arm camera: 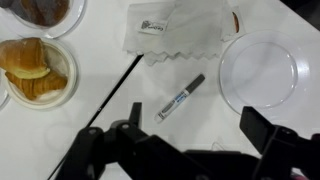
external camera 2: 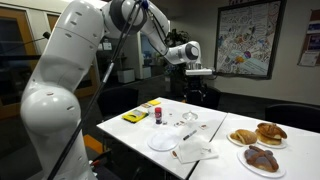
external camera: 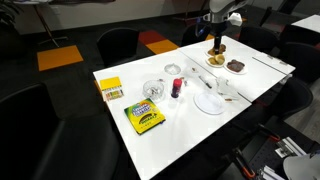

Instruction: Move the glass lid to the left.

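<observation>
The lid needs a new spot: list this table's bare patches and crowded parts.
Bare: the white table's corner past the yellow crayon box, and the strip between the round white plate and the table edge. Crowded: around the round transparent glass lid, small red bottle, and the pastry plates.

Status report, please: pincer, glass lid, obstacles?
Pincer open, empty, high near pastries. Glass lid flat on table, untouched. Small bottle close beside it.

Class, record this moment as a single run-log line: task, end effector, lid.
task: move glass lid left | end effector: open, empty, raised above table | glass lid: on table near small red bottle, not yet grasped
</observation>
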You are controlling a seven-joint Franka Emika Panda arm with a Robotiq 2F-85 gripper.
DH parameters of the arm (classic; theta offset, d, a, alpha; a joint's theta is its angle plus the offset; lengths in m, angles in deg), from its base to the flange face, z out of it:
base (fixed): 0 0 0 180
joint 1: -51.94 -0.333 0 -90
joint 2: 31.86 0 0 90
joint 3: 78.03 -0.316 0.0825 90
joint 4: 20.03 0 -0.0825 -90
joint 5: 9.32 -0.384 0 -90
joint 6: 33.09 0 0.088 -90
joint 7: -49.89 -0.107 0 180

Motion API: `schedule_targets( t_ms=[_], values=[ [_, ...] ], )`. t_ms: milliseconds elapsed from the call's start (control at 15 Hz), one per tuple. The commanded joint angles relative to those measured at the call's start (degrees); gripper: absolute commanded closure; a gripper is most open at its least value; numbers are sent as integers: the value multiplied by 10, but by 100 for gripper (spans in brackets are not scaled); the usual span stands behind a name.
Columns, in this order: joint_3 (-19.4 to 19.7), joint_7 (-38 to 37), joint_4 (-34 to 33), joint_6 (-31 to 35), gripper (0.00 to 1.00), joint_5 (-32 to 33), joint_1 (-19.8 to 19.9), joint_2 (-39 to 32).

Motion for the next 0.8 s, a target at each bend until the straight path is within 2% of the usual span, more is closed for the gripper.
schedule_targets(
  t_ms=[0, 133, 200, 600, 733],
  values=[
    [-9, 41, -56, -21, 0, -24, 6, -34],
    [-5, 62, -54, -30, 0, -10, 2, -30],
    [-2, 37, -33, -7, 0, -13, -1, -21],
    [-2, 49, -40, -17, 0, -13, -1, -22],
    [-1, 59, -57, -14, 0, -5, -2, -42]
  ],
)
